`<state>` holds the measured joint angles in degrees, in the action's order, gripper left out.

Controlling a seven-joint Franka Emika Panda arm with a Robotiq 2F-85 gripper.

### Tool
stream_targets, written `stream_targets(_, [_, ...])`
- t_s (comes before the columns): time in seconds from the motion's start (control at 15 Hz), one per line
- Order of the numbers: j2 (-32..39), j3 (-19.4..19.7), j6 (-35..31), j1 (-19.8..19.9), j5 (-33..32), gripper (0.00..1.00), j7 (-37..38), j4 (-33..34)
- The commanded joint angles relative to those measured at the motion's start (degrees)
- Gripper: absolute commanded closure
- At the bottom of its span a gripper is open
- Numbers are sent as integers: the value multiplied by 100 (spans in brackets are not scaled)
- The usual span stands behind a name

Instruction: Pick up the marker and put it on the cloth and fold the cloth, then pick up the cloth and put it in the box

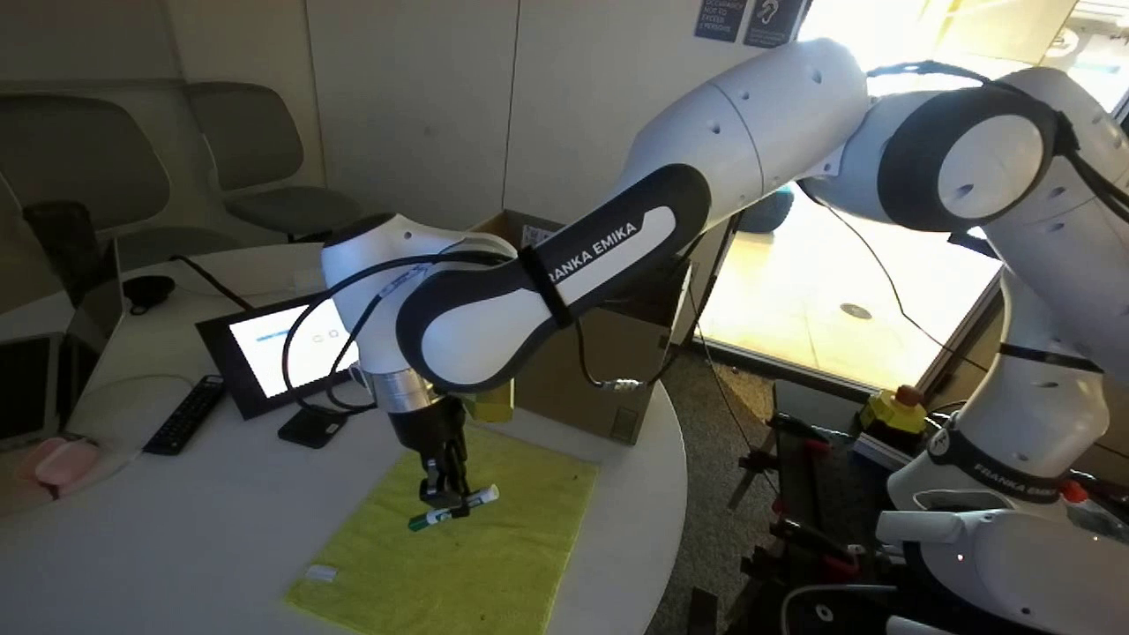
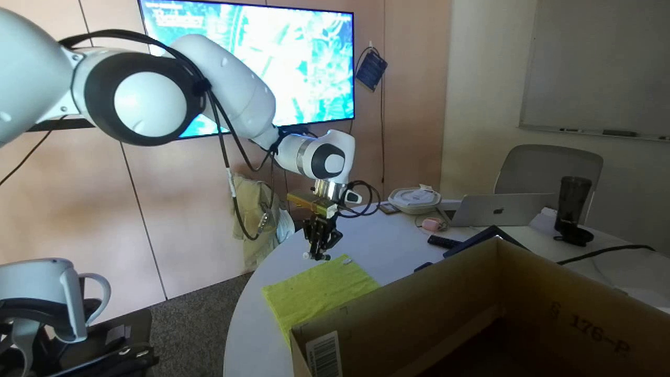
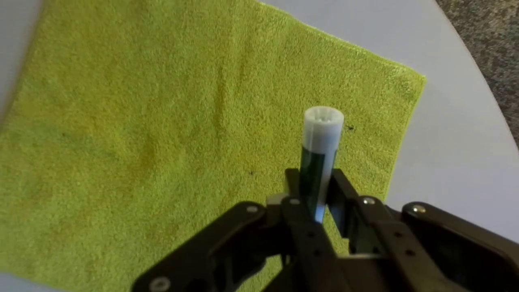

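The marker (image 3: 323, 132), white with a dark green band and a green cap seen in an exterior view, is pinched between the fingers of my gripper (image 1: 448, 504). It hangs slightly tilted over the cloth, though I cannot tell the exact gap beneath it. Spread flat on the table lies the yellow-green cloth (image 1: 520, 547), which fills much of the wrist view. The brown cardboard box (image 2: 398, 324) stands open-topped beside the cloth, a white label on its inner wall. My arm hides part of the box (image 1: 578, 379) in an exterior view.
On the white table (image 1: 220, 520) are a lit tablet (image 1: 282, 348), a remote (image 1: 183, 414), a small black item (image 1: 311, 427) and a pink case (image 1: 63, 463). A laptop (image 2: 502, 209) and a dark tumbler (image 2: 572, 204) stand farther off. The table's curved edge runs near the cloth.
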<state>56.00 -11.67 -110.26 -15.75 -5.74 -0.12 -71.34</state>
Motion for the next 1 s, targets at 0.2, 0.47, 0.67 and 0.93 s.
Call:
stream_targets(0.2, [-1233,129,-990,199,622,84,721,-2160])
stream_targets(0.47, [-1250,419,-2221,3,819,84,1676,-2804])
stream_targets(0.67, [-1001,694,-3000,-205,807,84,2405,-2929])
stream_targets(0.93, [-819,1186,-3783,-623,784,84,3476,-3065])
